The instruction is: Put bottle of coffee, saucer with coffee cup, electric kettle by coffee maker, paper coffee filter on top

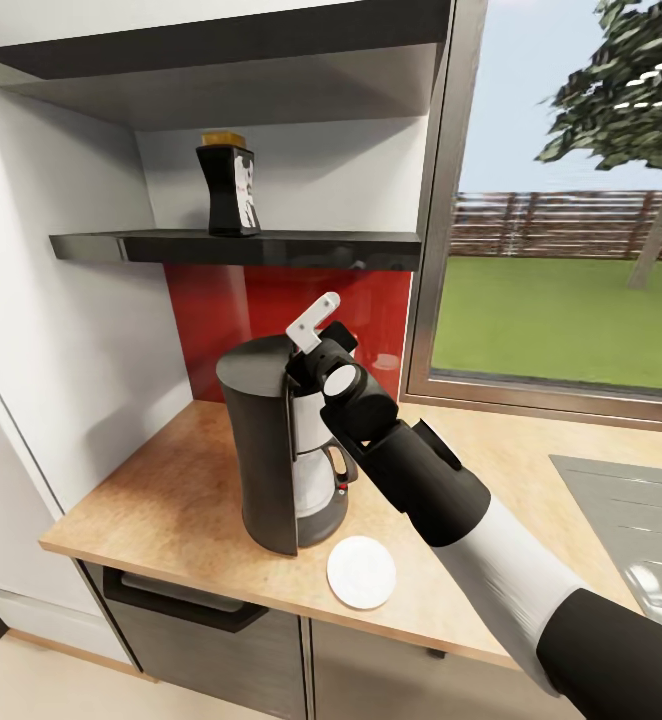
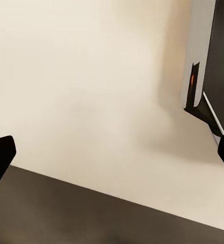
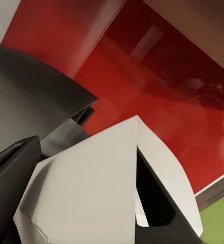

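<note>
Beige countertop: coffee maker and saucer placed; right hand clamping paper coffee filter just above maker; bottle of coffee still shelved. Left hand wide open.

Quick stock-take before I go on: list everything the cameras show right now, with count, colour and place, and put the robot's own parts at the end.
kitchen countertop: one, light beige wood-look, running along the wall.
coffee maker: one, dark grey with glass carafe, on the countertop near the red backsplash.
saucer: one, white, on the countertop near its front edge, just beside the coffee maker.
kitchen shelf: one, dark grey, on the wall above the coffee maker.
bottle of coffee: one, dark brown with golden lid, standing on the shelf.
paper coffee filter: one, white, held over the coffee maker's top.
sink: one, grey, set in the countertop below the window.
right gripper: one, black, shut on the filter.
left gripper: one, black fingertips, spread apart.
</note>
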